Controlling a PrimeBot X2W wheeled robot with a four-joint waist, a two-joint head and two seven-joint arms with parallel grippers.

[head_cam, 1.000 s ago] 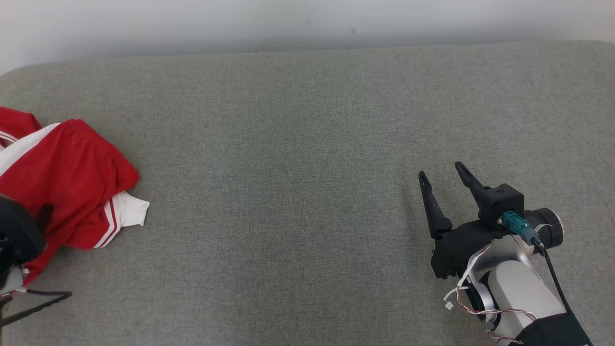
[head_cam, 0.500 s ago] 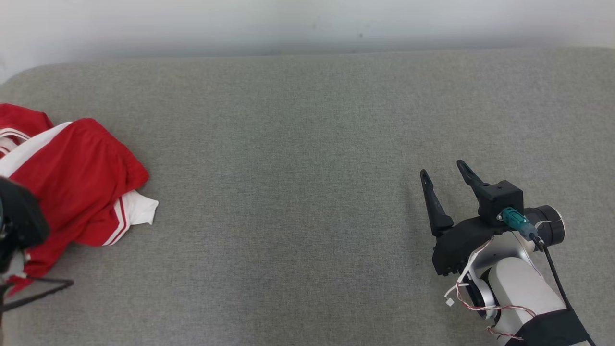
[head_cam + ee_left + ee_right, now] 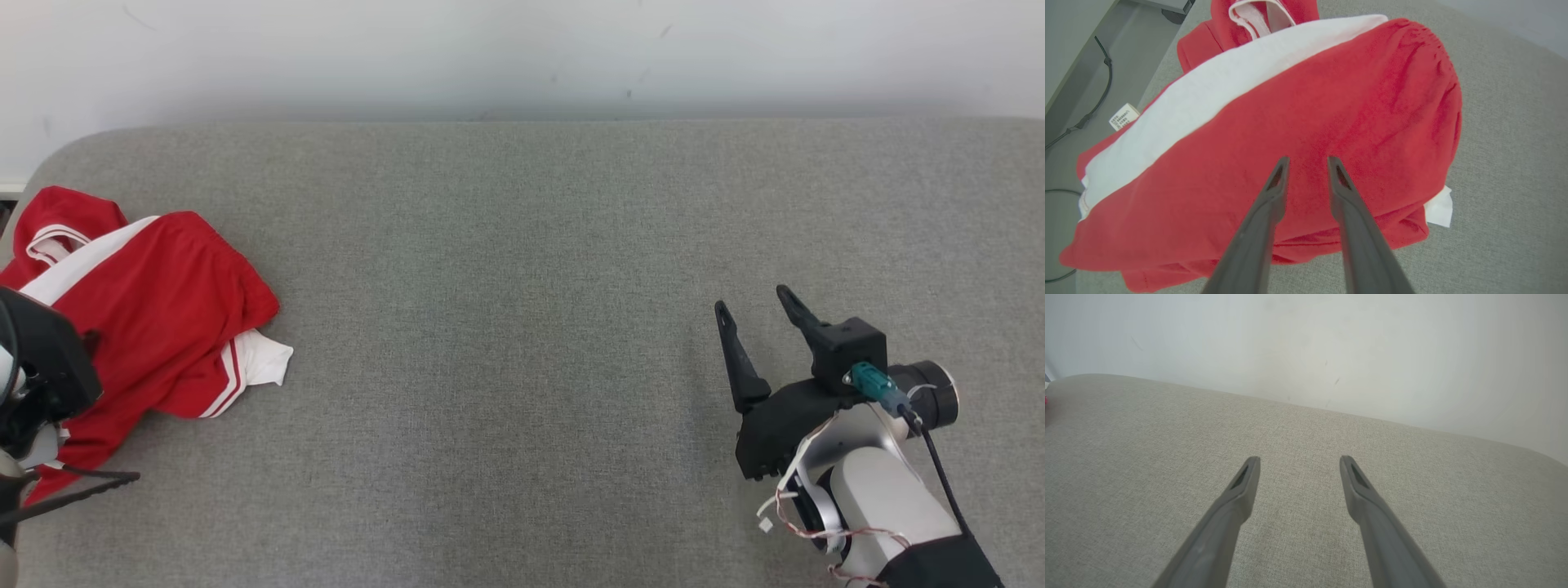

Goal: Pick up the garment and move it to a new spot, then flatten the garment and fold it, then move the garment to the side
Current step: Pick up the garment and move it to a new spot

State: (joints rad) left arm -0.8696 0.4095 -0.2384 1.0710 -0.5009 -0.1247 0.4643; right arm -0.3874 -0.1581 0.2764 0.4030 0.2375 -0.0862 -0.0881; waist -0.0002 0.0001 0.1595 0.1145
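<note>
The garment (image 3: 163, 310) is a crumpled red piece with white panels and stripes, lying at the far left of the grey cushioned surface (image 3: 506, 327). In the left wrist view the garment (image 3: 1331, 102) bulges up under my left gripper (image 3: 1307, 161). That gripper's fingers stand a narrow gap apart just over the red cloth, with nothing pinched between them. The left arm's dark wrist body (image 3: 41, 371) overlaps the garment's near left part. My right gripper (image 3: 752, 298) stands open over bare cushion at the lower right, and it holds nothing (image 3: 1300, 459).
A white wall (image 3: 522, 57) runs along the back of the surface. The rounded left edge of the surface lies just beyond the garment. Past it are floor and a black cable (image 3: 1090, 110). A white care label (image 3: 1124, 116) sticks out of the garment.
The head camera has shifted, so the whole picture sits lower and further right. Garment and right gripper keep their places on the surface.
</note>
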